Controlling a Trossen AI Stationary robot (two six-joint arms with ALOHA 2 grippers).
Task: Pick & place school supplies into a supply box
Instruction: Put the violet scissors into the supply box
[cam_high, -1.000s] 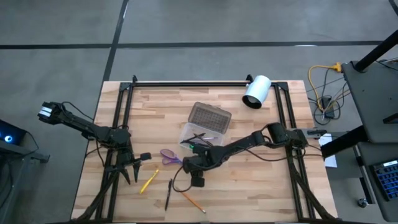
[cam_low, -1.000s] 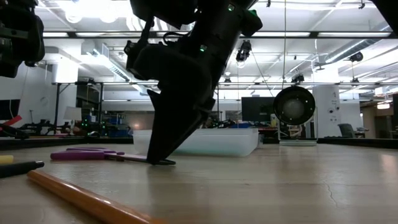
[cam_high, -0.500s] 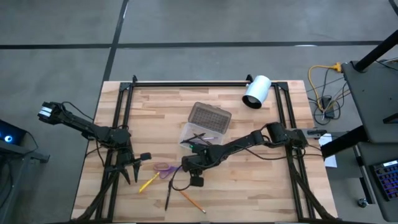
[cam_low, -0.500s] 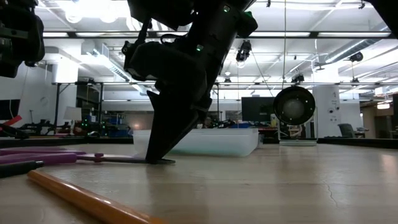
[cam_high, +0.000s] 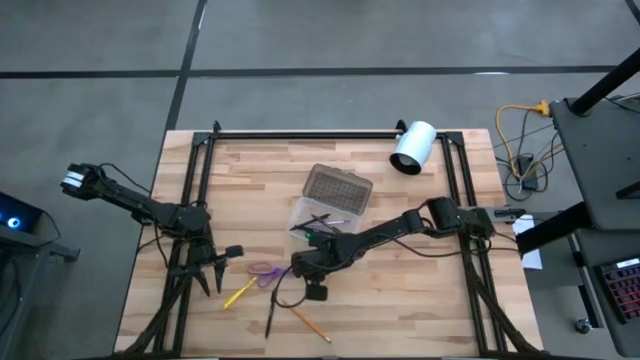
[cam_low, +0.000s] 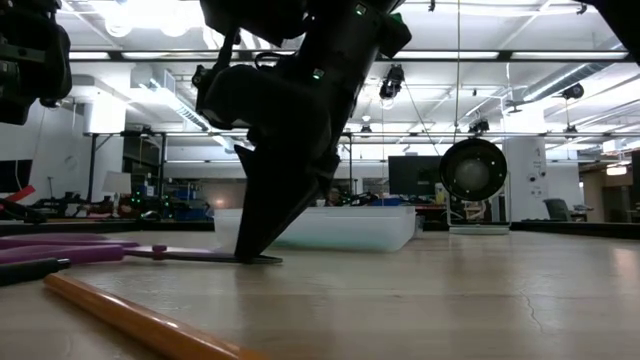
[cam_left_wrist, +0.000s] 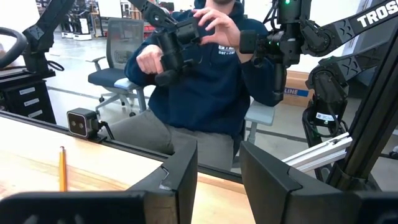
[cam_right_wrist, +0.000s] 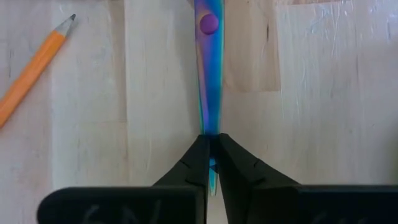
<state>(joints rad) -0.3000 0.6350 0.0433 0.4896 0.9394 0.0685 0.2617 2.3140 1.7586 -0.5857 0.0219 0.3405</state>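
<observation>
- Since a second ago, the right gripper (cam_right_wrist: 210, 148) has swung the scissors' handles toward the black pen, its fingers pinched shut on the blade tips.
- That is away from the supply box (cam_high: 322, 214), which sits open, so they are not in yet.
- The left gripper (cam_left_wrist: 217, 168) waits half open.
- A person (cam_left_wrist: 211, 81) sits behind the wooden table.

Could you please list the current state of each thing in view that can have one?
Supply box: lid open, pens inside.
Scissors: blades closed, flat on the table, tip pinched.
Right gripper: shut on the scissors' blade tip.
Left gripper: open, empty, waiting at the table's left edge.
White cylinder: held up above the table.
</observation>
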